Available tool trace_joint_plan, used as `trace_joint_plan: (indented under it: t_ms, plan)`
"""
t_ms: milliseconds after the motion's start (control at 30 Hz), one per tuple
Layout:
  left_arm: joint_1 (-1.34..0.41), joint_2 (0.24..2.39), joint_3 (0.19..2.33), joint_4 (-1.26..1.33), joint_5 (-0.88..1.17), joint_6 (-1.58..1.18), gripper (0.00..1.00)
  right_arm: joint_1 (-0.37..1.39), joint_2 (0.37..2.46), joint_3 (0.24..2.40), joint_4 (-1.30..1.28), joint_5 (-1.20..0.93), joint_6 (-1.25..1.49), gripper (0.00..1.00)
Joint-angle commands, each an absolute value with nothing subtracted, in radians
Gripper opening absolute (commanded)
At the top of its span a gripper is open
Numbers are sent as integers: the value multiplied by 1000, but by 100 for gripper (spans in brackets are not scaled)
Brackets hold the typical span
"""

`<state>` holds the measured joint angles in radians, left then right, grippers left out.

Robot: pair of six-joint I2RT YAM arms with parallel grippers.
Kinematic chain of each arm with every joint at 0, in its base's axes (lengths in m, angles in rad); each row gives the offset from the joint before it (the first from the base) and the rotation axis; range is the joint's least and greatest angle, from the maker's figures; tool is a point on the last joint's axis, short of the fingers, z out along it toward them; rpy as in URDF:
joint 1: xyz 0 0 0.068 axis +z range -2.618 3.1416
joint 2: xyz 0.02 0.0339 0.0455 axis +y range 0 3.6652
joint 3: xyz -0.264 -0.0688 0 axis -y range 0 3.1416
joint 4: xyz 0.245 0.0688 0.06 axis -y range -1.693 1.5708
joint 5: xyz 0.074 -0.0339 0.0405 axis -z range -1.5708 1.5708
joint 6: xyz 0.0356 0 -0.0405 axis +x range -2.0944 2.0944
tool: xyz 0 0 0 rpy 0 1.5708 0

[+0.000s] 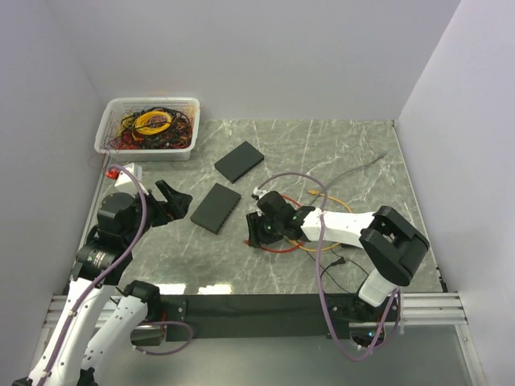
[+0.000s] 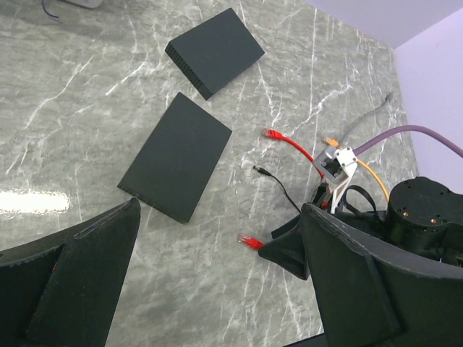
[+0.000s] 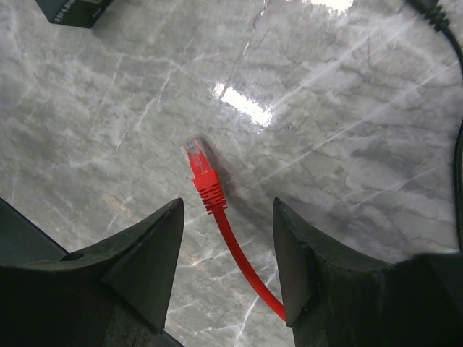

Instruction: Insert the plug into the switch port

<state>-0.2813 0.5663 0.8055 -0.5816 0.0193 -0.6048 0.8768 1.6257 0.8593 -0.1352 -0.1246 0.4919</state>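
Where the red cable (image 3: 239, 256) ended in a clear plug (image 3: 197, 153), it lay flat on the marble table (image 3: 347, 144) between the half-spread jaws of the right gripper (image 3: 228, 206) — touched by neither. The nearer switch (image 1: 216, 207) sat near, to its left; a black lead (image 2: 278, 186) lay beside the plug. The left gripper (image 1: 173, 199) hung wide open.
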Motion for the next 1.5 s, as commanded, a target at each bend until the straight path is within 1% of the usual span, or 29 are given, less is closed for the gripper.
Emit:
trace_joint_plan:
  t_ms: [0, 267, 567, 600, 667, 700, 767, 800, 900, 967, 1133, 1367, 1467]
  plan:
    - [-284, 551, 805, -551, 3, -606, 100, 876, 1628, 842, -75, -149, 505, 59]
    - [-285, 545, 804, -549, 3, -607, 100, 890, 1638, 845, -66, -161, 494, 54]
    - [-285, 545, 805, -549, 3, -609, 100, 900, 1660, 825, -49, -152, 503, 38]
    - [-285, 545, 805, -549, 3, -609, 99, 905, 1660, 824, -48, -152, 503, 33]
    - [-285, 540, 805, -549, 3, -609, 100, 907, 1660, 827, -54, -140, 503, 28]
    - [-285, 537, 802, -546, 3, -609, 99, 911, 1660, 828, -63, -132, 503, 22]
    - [-285, 532, 802, -548, 2, -611, 100, 916, 1652, 828, -69, -123, 499, 16]
    - [-284, 532, 802, -548, 3, -611, 99, 917, 1646, 827, -77, -114, 500, 10]
    - [-284, 529, 801, -546, 3, -611, 100, 919, 1609, 818, -97, -94, 500, 2]
    - [-273, 532, 802, -543, 3, -606, 99, 920, 1568, 816, -118, -74, 486, 0]
    - [-261, 534, 799, -538, 6, -604, 100, 914, 1482, 831, -178, -11, 456, 0]
    - [-258, 557, 798, -538, 9, -604, 99, 890, 1405, 836, -209, -21, 426, 0]
    - [-258, 568, 799, -538, 5, -606, 99, 848, 1345, 816, -216, -52, 413, 0]
